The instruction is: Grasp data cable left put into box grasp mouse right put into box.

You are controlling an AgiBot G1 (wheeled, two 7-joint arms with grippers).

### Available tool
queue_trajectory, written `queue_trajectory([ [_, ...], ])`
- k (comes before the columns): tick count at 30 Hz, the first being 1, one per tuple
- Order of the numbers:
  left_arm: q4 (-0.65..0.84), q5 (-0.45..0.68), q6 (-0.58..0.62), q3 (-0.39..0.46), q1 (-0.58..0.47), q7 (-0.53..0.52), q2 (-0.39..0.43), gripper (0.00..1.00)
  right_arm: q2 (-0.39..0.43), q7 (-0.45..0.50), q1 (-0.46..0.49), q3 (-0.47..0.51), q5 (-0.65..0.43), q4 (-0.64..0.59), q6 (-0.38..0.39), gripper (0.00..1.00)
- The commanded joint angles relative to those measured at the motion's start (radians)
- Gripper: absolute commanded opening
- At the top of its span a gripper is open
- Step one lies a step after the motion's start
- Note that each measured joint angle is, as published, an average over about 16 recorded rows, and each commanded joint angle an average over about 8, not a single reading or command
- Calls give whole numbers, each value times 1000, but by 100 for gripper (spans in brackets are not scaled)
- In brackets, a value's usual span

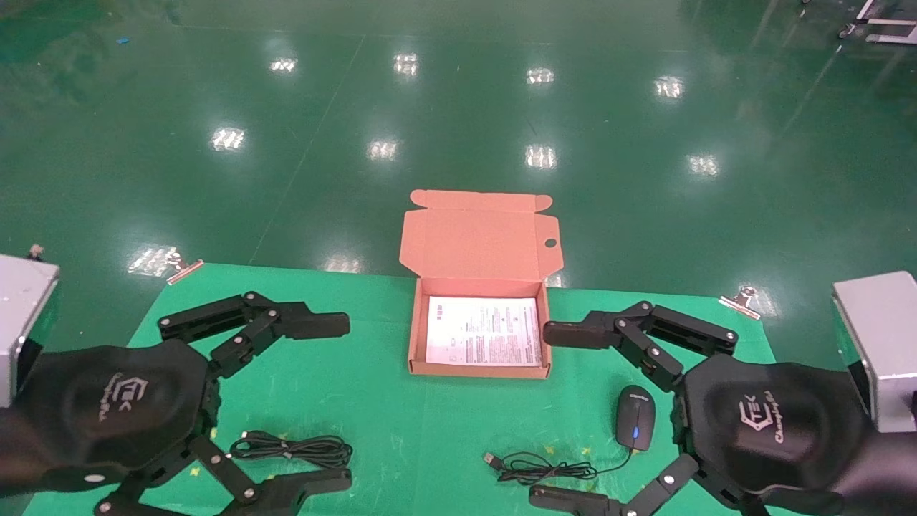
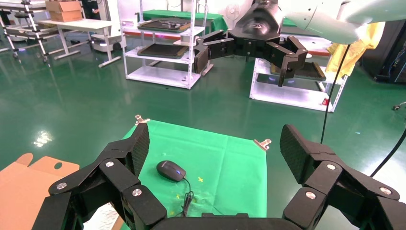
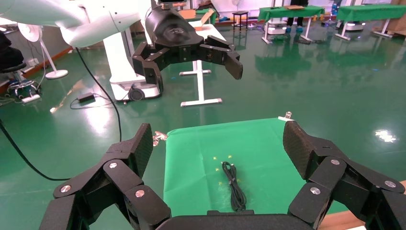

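Note:
The box [image 1: 413, 337] lies open at the table's far middle, its lid [image 1: 481, 233] tilted back and a white printed sheet inside. The data cable [image 1: 290, 448] lies bundled on the cloth at the near left, well below my left gripper's fingers; it also shows in the right wrist view [image 3: 233, 187]. The mouse [image 1: 635, 417] lies at the near right, its cord [image 1: 537, 469] trailing left; the mouse also shows in the left wrist view [image 2: 171, 170]. My left gripper [image 1: 349, 401] is open and empty above the cable. My right gripper [image 1: 539, 414] is open and empty high above the mouse.
A green cloth [image 1: 430, 430] covers the table, held by clips at the far corners [image 1: 183, 266] [image 1: 741, 299]. Grey blocks stand at the left [image 1: 25, 315] and right [image 1: 877, 344] edges. Shiny green floor lies beyond the table.

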Motion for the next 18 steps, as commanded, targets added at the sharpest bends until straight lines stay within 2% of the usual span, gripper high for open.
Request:
queue_trajectory([
  [1,0,0,0,0,0,0,0,100,0,0,0,0,0,0,0,100],
  [18,1,0,0,0,1,0,1,100,0,0,1,-1,-1,0,1,100],
])
